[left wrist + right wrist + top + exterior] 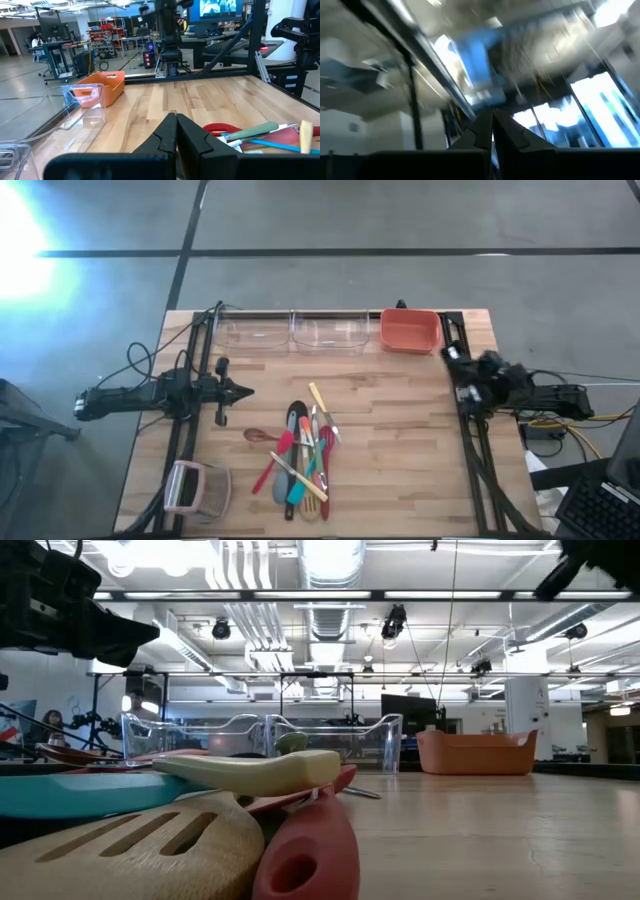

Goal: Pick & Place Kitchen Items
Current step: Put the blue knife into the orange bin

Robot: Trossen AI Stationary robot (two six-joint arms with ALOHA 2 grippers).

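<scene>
Your left end effector (246,390) hovers closed and empty at the tabletop's (400,420) left side, tip pointing toward the pile of utensils (298,460) lying near centre; your right end effector (448,352), closed and empty, moves quickly at the right edge beside the orange bin (409,330)

The utensils (300,460) lie heaped mid-table, three bins (325,330) along the far edge behind them.
</scene>
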